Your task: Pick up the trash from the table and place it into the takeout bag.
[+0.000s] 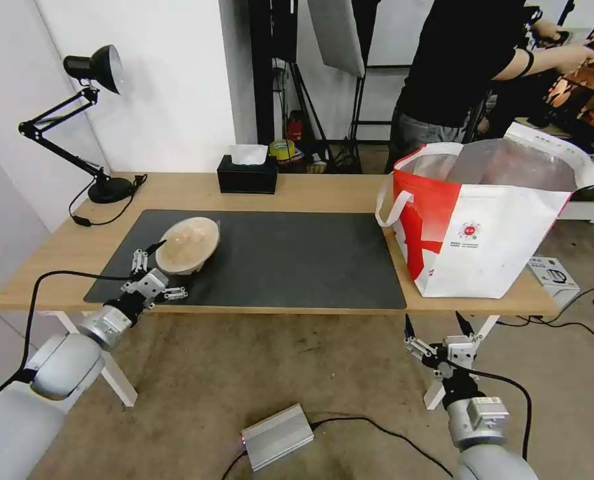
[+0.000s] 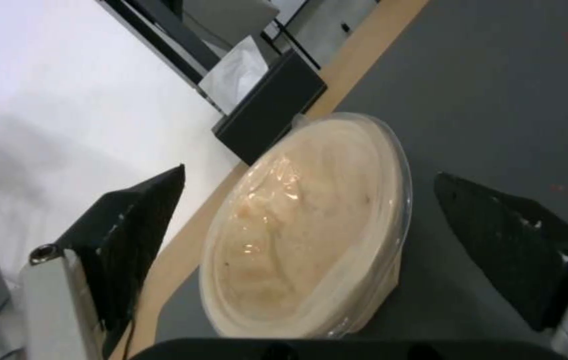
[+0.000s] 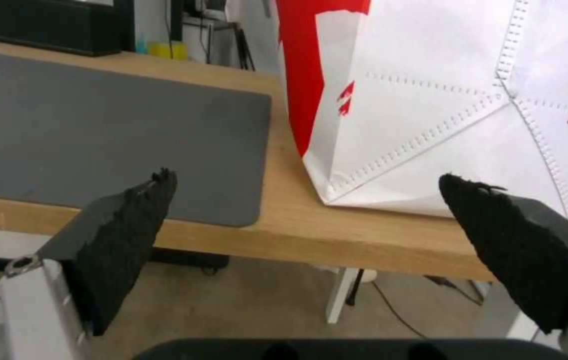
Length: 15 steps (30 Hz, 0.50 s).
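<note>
Well, the long light-wood table (image 1: 310, 190) carries a big dark grey mat (image 1: 290, 260), and at its right end stands the white takeout bag (image 1: 490, 227) with the red side panel, mouth open and foil lining showing. Near the mat's left end sits the beige pulp bowl (image 1: 187, 245), tilted up on one edge with a clear film or lid over its mouth; it looks like the only trash left on the tabletop. A black tissue box (image 1: 247, 175) sits at the back edge and is not part of the job. The left gripper (image 1: 155, 272) is at the bowl's near side, jaws spread wide to either side of it and not yet touching. The right gripper (image 1: 439, 325) hangs parked below the table edge in front of the bag, jaws apart and empty. I'd call this the approach to the bowl: the next move calls for closing on its rim without tipping it over.
</note>
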Tool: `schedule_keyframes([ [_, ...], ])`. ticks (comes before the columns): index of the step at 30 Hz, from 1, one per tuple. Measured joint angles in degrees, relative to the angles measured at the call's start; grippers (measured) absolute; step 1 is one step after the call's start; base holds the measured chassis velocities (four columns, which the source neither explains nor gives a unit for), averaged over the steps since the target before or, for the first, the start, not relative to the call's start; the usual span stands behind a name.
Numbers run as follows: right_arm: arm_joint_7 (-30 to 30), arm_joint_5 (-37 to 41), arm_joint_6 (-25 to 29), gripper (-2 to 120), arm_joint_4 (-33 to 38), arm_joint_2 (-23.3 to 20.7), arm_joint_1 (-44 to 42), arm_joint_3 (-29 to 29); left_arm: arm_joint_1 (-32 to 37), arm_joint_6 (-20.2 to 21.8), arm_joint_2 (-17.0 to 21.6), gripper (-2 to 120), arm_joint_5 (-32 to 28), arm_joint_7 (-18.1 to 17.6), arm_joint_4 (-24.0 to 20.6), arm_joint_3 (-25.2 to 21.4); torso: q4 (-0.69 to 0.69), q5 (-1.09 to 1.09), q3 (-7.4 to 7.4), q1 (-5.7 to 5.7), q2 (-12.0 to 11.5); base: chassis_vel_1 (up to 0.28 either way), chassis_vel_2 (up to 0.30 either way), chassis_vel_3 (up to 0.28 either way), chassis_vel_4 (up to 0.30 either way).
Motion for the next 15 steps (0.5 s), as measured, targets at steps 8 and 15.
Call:
schedule_keyframes([
  [8,0.0,-0.1,0.0,100,0.2,0.1,-0.2,0.0,-1.5,0.0,-0.4,100,0.3,0.0,1.6,2.0,0.0,0.0,0.0,0.0,0.0,0.0,0.0,0.0,0.0],
  [15,0.0,-0.2,0.0,100,0.2,0.3,-0.2,0.0,-2.5,-0.1,-0.8,100,0.6,0.1,2.8,3.1,-0.01,0.0,0.0,0.0,0.0,0.0,0.0,0.0,0.0],
])
